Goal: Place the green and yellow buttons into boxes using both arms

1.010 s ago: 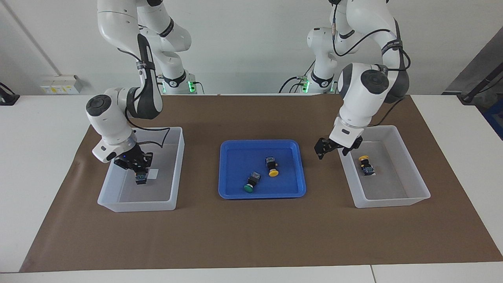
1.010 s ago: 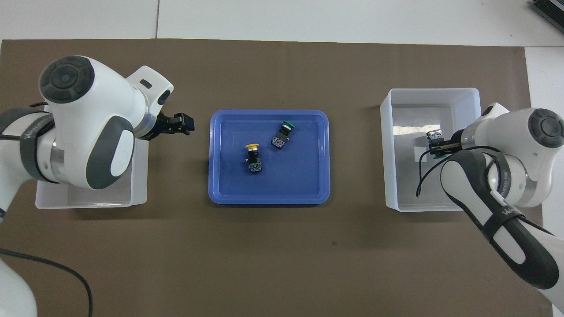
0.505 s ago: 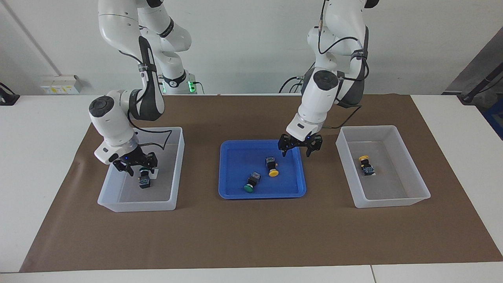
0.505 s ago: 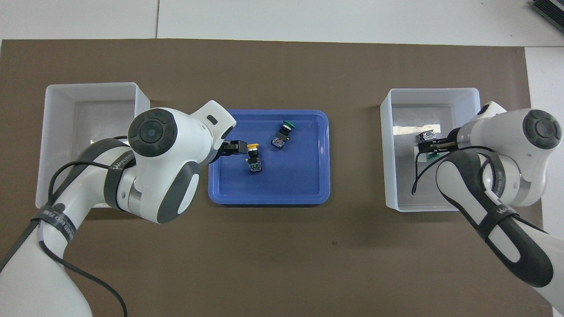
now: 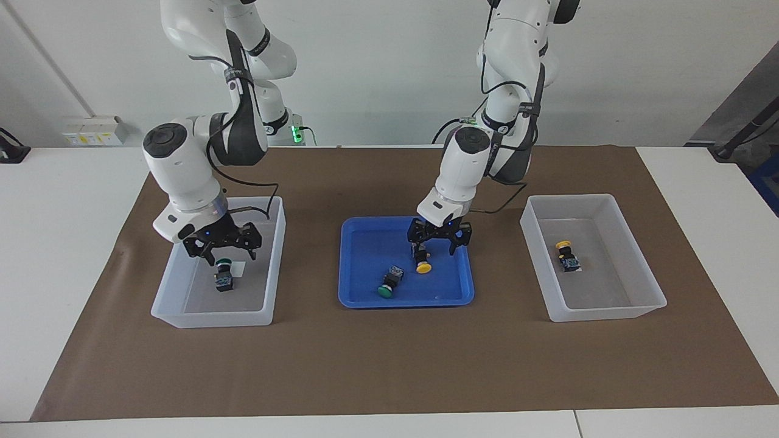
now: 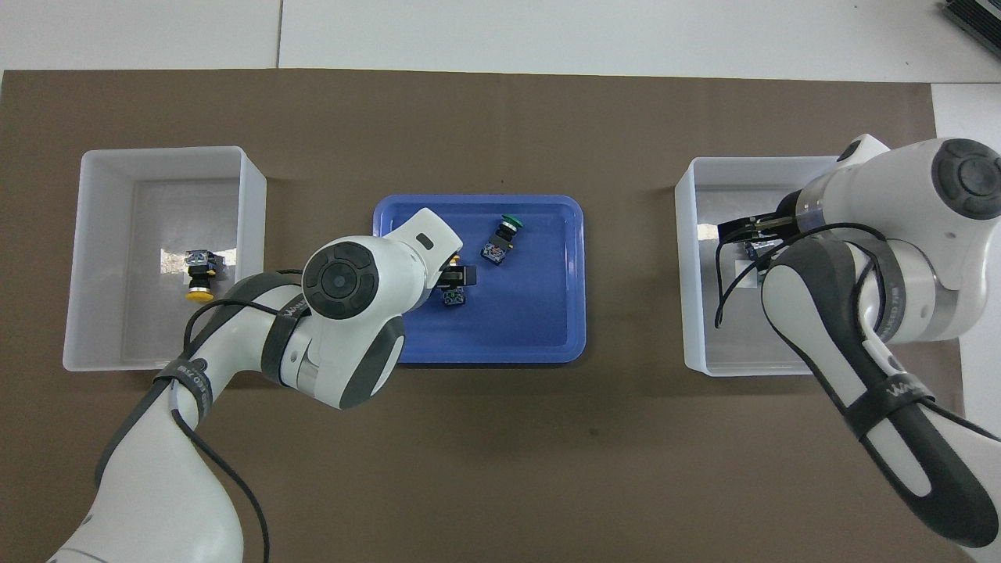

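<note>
Four buttons in view. Yellow button in tray (image 5: 423,261) lies on its side in the blue tray (image 5: 365,298), cap pointing away from the robots, body toward them. Green button in tray (image 5: 387,284) lies just beside it, farther from the robots and a bit toward the right arm's end, also on its side, not touching it

Left claw (image 5: 439,243) is down over the yellow button in tray, fingers spread wide and straddling the button's body, one finger (image 5: 453,243) on each side. No visible contact yet, nothing gripped. In the overhead view the left arm's wrist covers most of that button; only the dark body (image 6: 452,295) and a bit of the cap show

Boxed yellow button (image 5: 566,255) sits on the floor of the left-end box (image 5: 608,310), roughly mid-box, on its side, cap toward the robots. Same one in the overhead view (image 6: 199,274)

Boxed green button (image 5: 223,275) lies on its side in the right-end box (image 5: 210,316), cap toward the robots, next to the small white label (image 5: 238,267) on the box floor. Right claw (image 5: 222,248) hangs above it, fingers wide apart, empty and clear of the cap. From overhead the right arm hides most of that button

Both boxes are translucent white and sit at either end of the brown mat (image 5: 389,365), tray between them in the middle, all on the white worktop (image 5: 61,201). Left-end box also shown overhead (image 6: 102,360), right-end box likewise (image 6: 696,360)
</note>
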`<state>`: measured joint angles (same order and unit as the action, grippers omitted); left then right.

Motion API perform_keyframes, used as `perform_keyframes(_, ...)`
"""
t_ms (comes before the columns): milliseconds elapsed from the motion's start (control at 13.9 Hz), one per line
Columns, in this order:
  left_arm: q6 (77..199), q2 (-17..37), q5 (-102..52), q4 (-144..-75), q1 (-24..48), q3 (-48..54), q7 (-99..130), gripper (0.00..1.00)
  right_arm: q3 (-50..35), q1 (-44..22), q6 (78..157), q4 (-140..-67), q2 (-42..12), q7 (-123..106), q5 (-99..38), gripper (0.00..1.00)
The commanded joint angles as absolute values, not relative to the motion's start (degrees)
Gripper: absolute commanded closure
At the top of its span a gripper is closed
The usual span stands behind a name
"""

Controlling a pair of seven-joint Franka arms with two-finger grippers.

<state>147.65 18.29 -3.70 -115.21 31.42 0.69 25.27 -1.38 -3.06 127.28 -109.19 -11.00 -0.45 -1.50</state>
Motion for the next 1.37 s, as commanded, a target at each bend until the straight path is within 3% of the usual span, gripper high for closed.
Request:
perform_keyframes(0, 150.29, 19.68, -4.48, -115.31, 32.7, -0.26, 26.1, 0.0, -1.67, -5.79, 127.34, -107.93, -11.51, 9.45, -3.67, 0.0)
perform_keyframes(144, 150.38, 20.21, -4.48, -115.4, 33.48, -0.26, 26.19, 0.03, -1.58, -9.21, 128.84, -106.79, -12.13, 15.44, -8.59, 0.0)
perform_keyframes(361, 150.29, 20.21, -4.48, -115.4, 33.75, -0.26, 28.12, 0.27, -1.58, -13.96, 131.91, -103.46, -15.8, 25.89, -9.4, 0.0)
perform_keyframes(433, 150.29, 20.21, -4.48, -115.23, 33.92, -0.26, 28.12, 0.43, -1.67, -15.63, 134.45, -103.27, -17.21, 28.45, -9.4, 0.0)
perform_keyframes(505, 150.29, 20.21, -4.48, -115.22, 33.84, -0.26, 28.04, 0.66, -1.67, -16.95, 136.73, -103.27, -18.44, 30.3, -9.49, 0.0)
perform_keyframes(577, 150.29, 20.21, -4.48, -115.05, 33.92, -0.26, 28.12, 0.8, -1.67, -18.01, 138.41, -103.27, -19.41, 32.32, -9.67, 0.0)
perform_keyframes(721, 149.94, 20.21, -4.48, -114.87, 33.84, -0.26, 28.12, 0.99, -1.58, -20.47, 141.66, -103.27, -21.78, 36.37, -10.8, 0.0)
perform_keyframes(865, 148.63, 20.21, -4.48, -113.91, 33.4, -0.26, 28.12, 1.0, -1.67, -22.49, 146.49, -103.01, -24.86, 39.1, -11.6, 0.0)
perform_keyframes(1298, 129.49, 14.51, -4.57, -105.74, 25.42, -0.26, 27.51, 1.0, -1.67, -25.31, 147.13, -98.88, -29.61, 42.01, -12.48, 0.0)
